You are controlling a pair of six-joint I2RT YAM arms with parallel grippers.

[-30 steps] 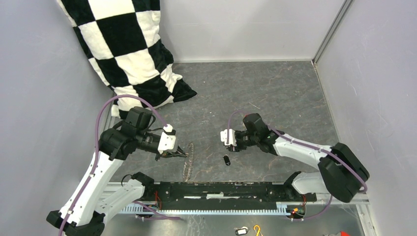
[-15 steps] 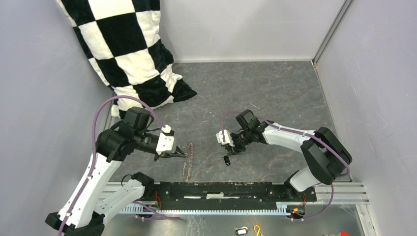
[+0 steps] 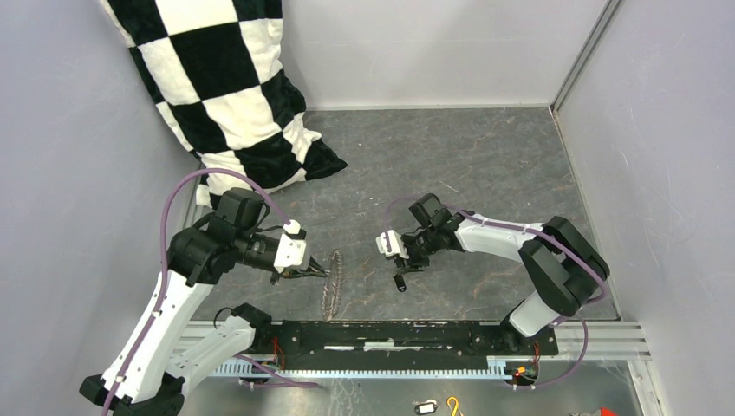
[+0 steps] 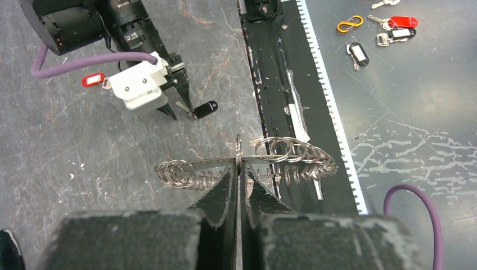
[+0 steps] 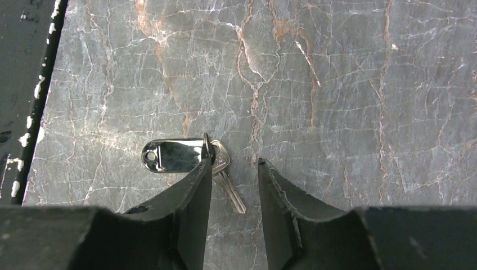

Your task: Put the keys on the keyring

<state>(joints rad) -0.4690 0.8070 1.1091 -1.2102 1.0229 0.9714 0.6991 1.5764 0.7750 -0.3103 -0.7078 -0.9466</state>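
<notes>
Grey marbled slab (image 3: 451,165), pale walls (image 3: 416,52) on three sides, checkered pillow (image 3: 230,87) leaning in the far-left corner. The black-headed key (image 5: 171,156) is lying flat mid-slab. In your right wrist view its head is pointing left and its blade is running down-right. Your right gripper (image 5: 233,167) is hanging over it with jaws part open, blade in the gap, nothing gripped. The red-headed key (image 4: 93,80) is lying beyond that gripper, apart from the black one. Your left gripper (image 4: 238,169) is pinching the keyring (image 3: 332,282), jaws closed on the hoop. From above the ring is showing edge-on, long axis far-to-near, near end close to the black rail (image 3: 390,334). Open slab is lying between the grippers and out to the far wall.
</notes>
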